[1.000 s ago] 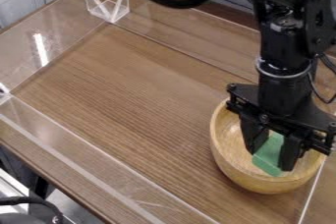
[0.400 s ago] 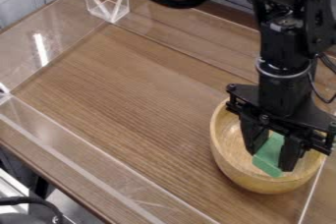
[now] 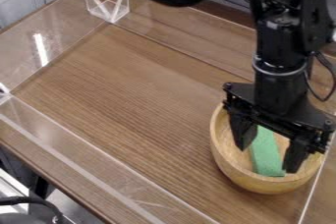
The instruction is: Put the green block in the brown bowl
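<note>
The brown bowl (image 3: pixel 234 164), a light tan wooden bowl with a thick rim, sits at the table's front right. Inside it lies the green block (image 3: pixel 270 153), leaning on the bowl's inner floor. My black gripper (image 3: pixel 272 147) hangs straight down over the bowl with its fingers spread wide on either side of the block. A gap shows between each finger and the block, so the gripper is open and the block rests free in the bowl.
The wooden table top (image 3: pixel 132 90) is ringed by a low clear plastic wall (image 3: pixel 59 149). A clear bracket (image 3: pixel 105 4) stands at the back left corner. The black arm (image 3: pixel 282 41) rises above the bowl at the right.
The fingers have spread apart and let go of the green block, which now lies lower in the bowl. The arm itself has barely moved.
</note>
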Robot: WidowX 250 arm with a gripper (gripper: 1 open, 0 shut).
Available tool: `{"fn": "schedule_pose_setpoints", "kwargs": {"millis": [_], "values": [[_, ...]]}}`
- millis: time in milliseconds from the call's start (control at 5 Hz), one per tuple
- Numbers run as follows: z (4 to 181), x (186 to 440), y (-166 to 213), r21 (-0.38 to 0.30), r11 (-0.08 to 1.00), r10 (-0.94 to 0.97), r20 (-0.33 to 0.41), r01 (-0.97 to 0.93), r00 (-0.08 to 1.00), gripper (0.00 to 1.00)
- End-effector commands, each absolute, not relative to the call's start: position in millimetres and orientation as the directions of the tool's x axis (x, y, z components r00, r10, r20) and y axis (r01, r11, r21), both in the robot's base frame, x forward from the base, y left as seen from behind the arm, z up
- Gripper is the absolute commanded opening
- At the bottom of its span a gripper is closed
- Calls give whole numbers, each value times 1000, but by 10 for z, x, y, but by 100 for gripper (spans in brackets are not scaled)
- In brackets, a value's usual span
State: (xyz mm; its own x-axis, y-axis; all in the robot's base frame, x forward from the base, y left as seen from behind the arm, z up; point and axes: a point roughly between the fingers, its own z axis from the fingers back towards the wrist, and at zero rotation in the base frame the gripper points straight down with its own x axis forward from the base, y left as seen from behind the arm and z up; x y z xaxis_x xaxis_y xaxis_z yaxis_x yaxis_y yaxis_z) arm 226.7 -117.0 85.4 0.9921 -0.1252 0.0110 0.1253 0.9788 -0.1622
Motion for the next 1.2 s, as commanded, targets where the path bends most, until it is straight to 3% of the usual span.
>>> {"fn": "schedule_pose_setpoints", "kwargs": {"millis": [0,400,1000], "values": [[1055,2402,-1058,-169,979,-101,78,113,992,100],[1116,2551,-816,-157,984,-68,86,81,994,100],[989,2609,-772,-164,984,-53,86,67,995,100]]}}
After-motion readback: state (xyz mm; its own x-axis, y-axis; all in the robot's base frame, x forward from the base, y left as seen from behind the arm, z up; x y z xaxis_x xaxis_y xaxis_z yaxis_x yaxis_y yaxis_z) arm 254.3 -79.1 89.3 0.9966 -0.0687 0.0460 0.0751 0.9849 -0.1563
